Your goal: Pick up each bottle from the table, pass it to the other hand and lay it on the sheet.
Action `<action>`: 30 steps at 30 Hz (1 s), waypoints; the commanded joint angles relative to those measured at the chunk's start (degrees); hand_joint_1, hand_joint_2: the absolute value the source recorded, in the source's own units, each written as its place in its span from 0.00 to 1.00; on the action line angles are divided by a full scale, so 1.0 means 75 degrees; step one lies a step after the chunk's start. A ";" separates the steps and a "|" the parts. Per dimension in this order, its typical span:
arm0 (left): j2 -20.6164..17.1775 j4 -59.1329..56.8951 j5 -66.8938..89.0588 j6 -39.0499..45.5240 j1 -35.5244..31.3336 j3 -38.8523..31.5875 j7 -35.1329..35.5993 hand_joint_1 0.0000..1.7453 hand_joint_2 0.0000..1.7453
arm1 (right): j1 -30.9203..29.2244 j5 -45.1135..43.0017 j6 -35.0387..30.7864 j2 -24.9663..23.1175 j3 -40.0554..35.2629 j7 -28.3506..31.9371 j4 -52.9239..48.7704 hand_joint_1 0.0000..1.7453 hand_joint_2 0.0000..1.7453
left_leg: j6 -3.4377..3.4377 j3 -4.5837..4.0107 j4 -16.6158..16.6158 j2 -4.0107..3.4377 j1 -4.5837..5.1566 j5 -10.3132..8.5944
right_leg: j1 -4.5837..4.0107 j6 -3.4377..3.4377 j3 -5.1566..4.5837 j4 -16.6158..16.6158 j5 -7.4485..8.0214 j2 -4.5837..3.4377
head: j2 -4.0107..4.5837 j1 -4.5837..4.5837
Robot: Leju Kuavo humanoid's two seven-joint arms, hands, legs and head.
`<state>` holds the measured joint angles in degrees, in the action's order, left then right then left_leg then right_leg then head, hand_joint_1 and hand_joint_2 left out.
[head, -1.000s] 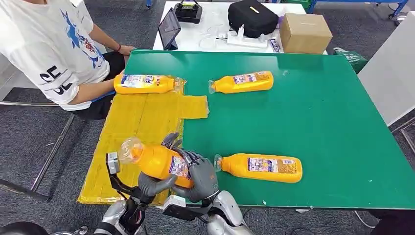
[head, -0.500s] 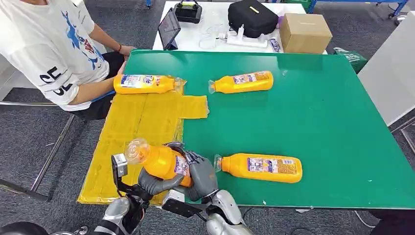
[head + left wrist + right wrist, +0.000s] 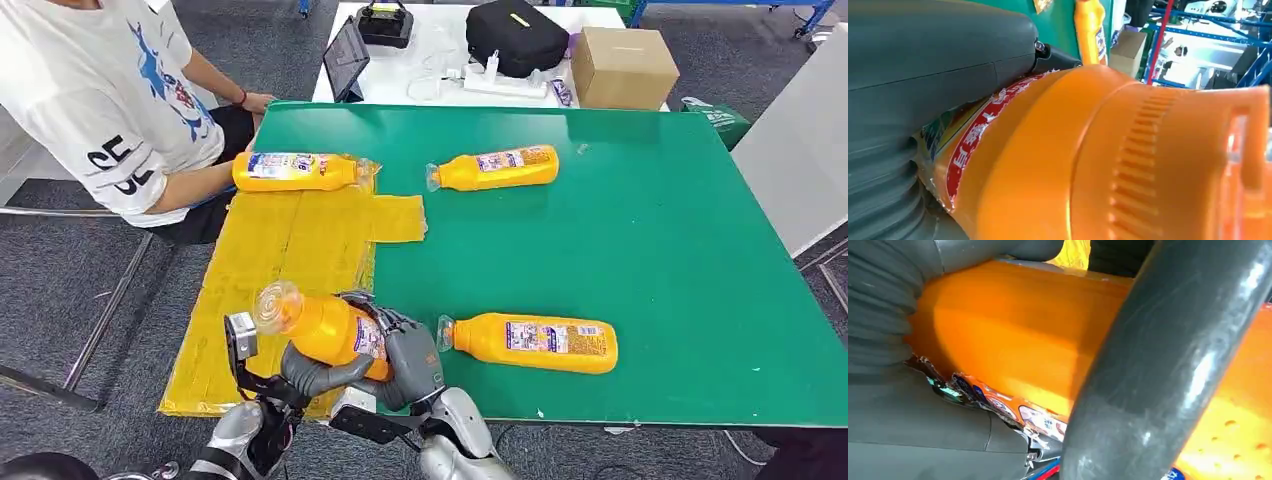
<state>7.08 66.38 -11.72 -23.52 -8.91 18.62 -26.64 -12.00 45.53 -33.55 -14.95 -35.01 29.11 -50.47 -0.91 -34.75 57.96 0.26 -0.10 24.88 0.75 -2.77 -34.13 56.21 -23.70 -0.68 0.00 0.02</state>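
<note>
- Handover step: left hand (image 3: pixel 318 372) and right hand (image 3: pixel 412 360) both grasped the orange bottle (image 3: pixel 325 328).
- Next, judged: right fingers release; left lays it on yellow sheet (image 3: pixel 290 240).

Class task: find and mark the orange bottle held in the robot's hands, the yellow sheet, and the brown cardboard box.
orange plastic bottle held in both hands (image 3: pixel 325 328), head view, on its bare shoulder.
yellow sheet (image 3: pixel 290 240), head view, on its bare middle.
brown cardboard box (image 3: pixel 625 66), head view, on its top face.

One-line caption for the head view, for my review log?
Both hands, left hand and right hand, grip an orange bottle over the yellow sheet edge, mid-handover.
</note>
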 commanded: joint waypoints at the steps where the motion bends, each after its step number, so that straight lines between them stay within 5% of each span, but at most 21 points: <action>1: 0.0152 -0.0122 0.0035 -0.0086 -0.0426 0.0552 0.0065 1.00 1.00 | -0.0287 -0.0112 -0.0002 -0.0085 -0.0107 -0.0089 0.0586 0.00 0.00 | 0.0004 0.0007 0.0002 0.0017 -0.0006 0.0002 | -0.0008 0.0008 0.0015 -0.0002 -0.0006 0.0024 | 0.0000 0.0003; 4: 0.0255 0.0170 0.0410 0.0655 -0.0425 0.0253 0.0081 1.00 1.00 | -0.0113 -0.0672 0.0328 -0.0002 0.0111 0.0032 -0.0116 0.00 0.00 | 0.0005 0.0011 0.0007 0.0019 -0.0009 0.0007 | -0.0012 0.0011 0.0023 0.0001 -0.0010 0.0028 | 0.0000 0.0003; 7: 0.0522 0.0874 0.2034 0.2944 -0.0518 -0.0220 -0.0142 1.00 1.00 | 0.0345 -0.1515 0.0548 0.0250 0.0445 0.0199 -0.1770 0.00 0.00 | 0.0004 0.0001 0.0022 0.0035 -0.0015 0.0011 | -0.0018 0.0011 0.0021 0.0009 -0.0017 0.0046 | 0.0000 0.0003; 10: 0.0676 0.1203 0.2455 0.4005 -0.0684 -0.0664 -0.0253 1.00 1.00 | 0.0637 -0.1862 0.0691 0.0415 0.0644 0.0128 -0.2844 0.00 0.00 | 0.0002 -0.0013 0.0029 0.0044 -0.0016 0.0009 | -0.0018 0.0010 0.0012 0.0015 -0.0018 0.0052 | 0.0000 0.0003; 22: 0.0766 0.1208 0.2656 0.5121 -0.1044 -0.1150 -0.0398 1.00 1.00 | 0.0974 -0.2325 0.0518 0.0461 0.0916 0.0427 -0.3717 0.00 0.00 | 0.0002 0.0002 0.0005 0.0015 -0.0008 0.0002 | -0.0010 0.0007 0.0016 -0.0001 -0.0004 0.0020 | 0.0000 0.0006; 30: 0.0597 -0.0194 0.4059 0.6396 -0.1806 -0.1233 -0.0319 1.00 1.00 | 0.1151 -0.2798 0.0057 0.0377 0.0940 0.0849 -0.4635 0.00 0.00 | 0.0004 0.0013 0.0001 0.0025 -0.0008 0.0001 | -0.0010 0.0011 0.0029 -0.0004 -0.0006 0.0030 | 0.0000 0.0003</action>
<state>12.00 76.13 14.15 22.54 -15.87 11.21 -30.25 -3.77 26.12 -31.59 -13.29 -29.29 34.32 -79.48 -0.92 -34.81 57.97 0.31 -0.09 24.86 0.75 -2.78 -34.13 56.22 -23.69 -0.67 0.00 0.04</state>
